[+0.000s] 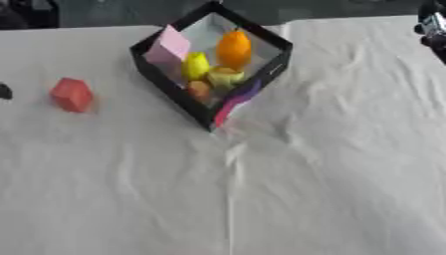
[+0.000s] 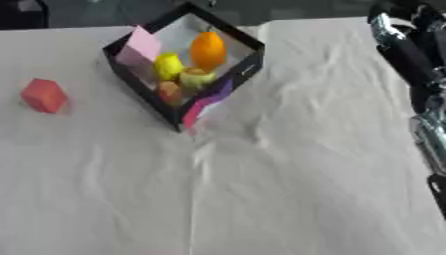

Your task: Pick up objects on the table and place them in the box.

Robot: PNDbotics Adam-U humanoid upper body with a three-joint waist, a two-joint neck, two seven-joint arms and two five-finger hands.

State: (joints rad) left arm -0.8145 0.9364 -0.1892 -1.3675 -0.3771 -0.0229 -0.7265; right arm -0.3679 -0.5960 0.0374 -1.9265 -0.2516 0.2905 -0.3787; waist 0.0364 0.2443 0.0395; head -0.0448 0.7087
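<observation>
The worktop [image 1: 331, 189] was covered by a white cloth [image 2: 287, 199], which was creased throughout; one long fold was seen running from near the middle down toward the near edge, and further wrinkles were spread across the right side. The far edge of the worktop was met by a dark grey band of floor or wall [image 1: 104, 12] along the top of both views; which of the two could not be told. The cloth was lit evenly, and only soft shadows were cast in its folds.
</observation>
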